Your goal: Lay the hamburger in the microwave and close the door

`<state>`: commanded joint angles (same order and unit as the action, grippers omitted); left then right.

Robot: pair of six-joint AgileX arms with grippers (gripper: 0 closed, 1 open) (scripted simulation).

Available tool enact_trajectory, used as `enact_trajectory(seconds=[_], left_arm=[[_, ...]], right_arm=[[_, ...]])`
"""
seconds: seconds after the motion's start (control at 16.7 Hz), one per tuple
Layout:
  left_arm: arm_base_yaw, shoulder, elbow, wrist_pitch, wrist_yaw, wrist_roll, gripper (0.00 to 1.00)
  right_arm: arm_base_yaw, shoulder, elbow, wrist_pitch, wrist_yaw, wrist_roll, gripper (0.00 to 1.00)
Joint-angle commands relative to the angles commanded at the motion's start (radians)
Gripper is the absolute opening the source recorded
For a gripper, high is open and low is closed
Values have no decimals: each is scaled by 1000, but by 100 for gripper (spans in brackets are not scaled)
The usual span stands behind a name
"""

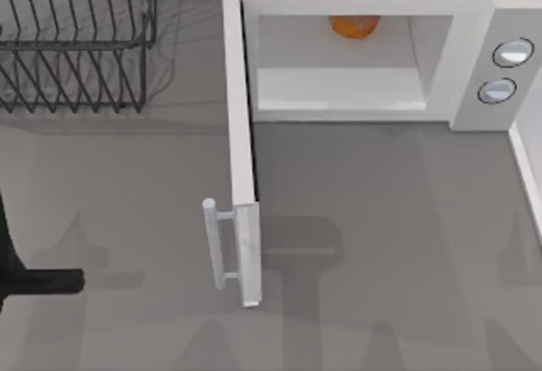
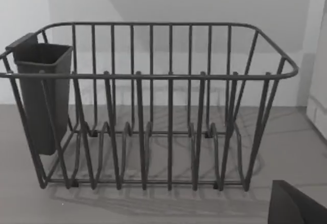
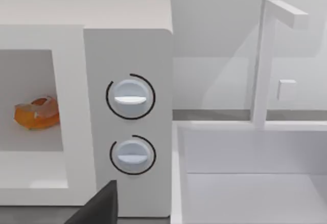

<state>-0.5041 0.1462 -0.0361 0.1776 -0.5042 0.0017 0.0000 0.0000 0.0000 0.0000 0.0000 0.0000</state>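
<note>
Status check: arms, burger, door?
Left arm parked at table's left edge. Hamburger inside the microwave cavity, toward the back. Door wide open, not yet closed. Dish rack stands left of the door's swing.

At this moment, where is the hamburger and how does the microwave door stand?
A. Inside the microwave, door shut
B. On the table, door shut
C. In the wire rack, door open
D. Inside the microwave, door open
D: the hamburger sits at the back of the pale cavity of the microwave, while the door is swung out toward the front of the table, its bar handle at the free edge.
</note>
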Motion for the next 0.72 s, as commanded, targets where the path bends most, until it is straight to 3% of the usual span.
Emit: enact_trajectory(seconds=[0.42,0.72], left_arm=[[-20,20,-5,31,-20,0,0],[12,189,-40,240,8,2,0]], right_arm=[[0,0,0,0,0,0,100],[0,0,0,0,0,0,100]])
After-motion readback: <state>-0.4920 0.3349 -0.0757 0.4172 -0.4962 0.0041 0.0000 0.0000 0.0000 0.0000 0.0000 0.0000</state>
